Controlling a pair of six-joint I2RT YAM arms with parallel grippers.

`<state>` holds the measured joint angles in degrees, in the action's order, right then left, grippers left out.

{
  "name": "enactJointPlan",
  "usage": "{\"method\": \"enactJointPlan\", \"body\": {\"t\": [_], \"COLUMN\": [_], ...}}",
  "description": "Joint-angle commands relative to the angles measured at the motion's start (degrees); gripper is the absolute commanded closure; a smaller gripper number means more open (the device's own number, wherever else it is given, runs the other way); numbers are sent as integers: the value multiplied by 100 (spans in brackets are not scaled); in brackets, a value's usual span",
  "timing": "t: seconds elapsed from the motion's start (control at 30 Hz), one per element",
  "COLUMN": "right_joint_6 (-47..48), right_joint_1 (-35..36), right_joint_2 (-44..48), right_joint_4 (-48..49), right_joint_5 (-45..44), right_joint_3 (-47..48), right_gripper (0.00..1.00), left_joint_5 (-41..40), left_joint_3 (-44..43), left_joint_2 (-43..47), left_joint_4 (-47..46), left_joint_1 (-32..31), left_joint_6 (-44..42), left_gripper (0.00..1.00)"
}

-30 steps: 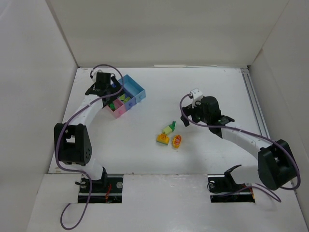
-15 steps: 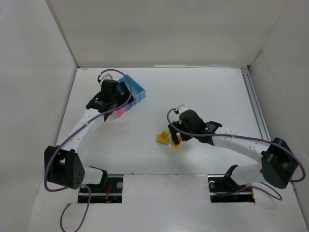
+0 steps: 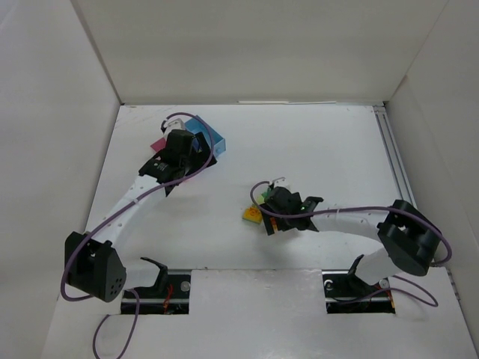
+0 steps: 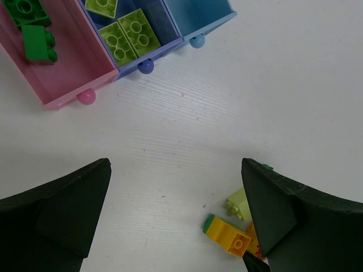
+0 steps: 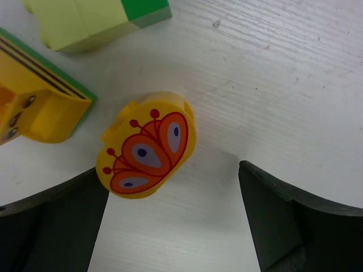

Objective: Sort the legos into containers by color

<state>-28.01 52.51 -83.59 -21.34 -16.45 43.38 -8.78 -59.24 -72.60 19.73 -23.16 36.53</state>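
Note:
The containers (image 3: pixel 203 133) stand at the back left, pink and blue. In the left wrist view the pink compartment (image 4: pixel 68 76) holds dark green legos (image 4: pixel 35 42), the blue one beside it (image 4: pixel 164 34) holds lime legos (image 4: pixel 129 37), and the light blue one (image 4: pixel 198 14) shows nothing inside. My left gripper (image 3: pixel 166 176) is open and empty just in front of them (image 4: pixel 176 164). My right gripper (image 3: pixel 271 217) is open and low over loose legos. A yellow piece with an orange print (image 5: pixel 147 146) lies by its left finger. An orange-yellow brick (image 5: pixel 34 107) and a lime-and-green brick (image 5: pixel 96 20) lie beside it.
White walls enclose the table on three sides. A metal rail (image 3: pixel 395 168) runs along the right edge. The loose lime brick (image 4: pixel 238 204) and orange-yellow brick (image 4: pixel 229 237) also show at the lower right of the left wrist view.
My left gripper has drawn back from over the containers toward the near side. My right gripper has moved left and down onto the loose legos.

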Motion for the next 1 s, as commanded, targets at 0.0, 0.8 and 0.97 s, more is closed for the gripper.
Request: {"method": "enactJointPlan", "body": {"t": [0.0,0.8,0.97], "right_joint_6": [-126,-91,-266], "right_joint_1": [49,49,49], "right_joint_2": [-236,-491,-439], "right_joint_4": [86,-211,-388], "right_joint_5": [-499,-201,-201], "right_joint_3": [48,-92,-101], "right_gripper": [4,37,47], "left_joint_5": [-142,-300,-300], "left_joint_3": [44,-61,-61], "left_joint_2": [211,431,431], "left_joint_4": [-13,-13,-13], "left_joint_1": [-22,-22,-22], "left_joint_6": [82,29,29], "left_gripper": [1,1,1]}}
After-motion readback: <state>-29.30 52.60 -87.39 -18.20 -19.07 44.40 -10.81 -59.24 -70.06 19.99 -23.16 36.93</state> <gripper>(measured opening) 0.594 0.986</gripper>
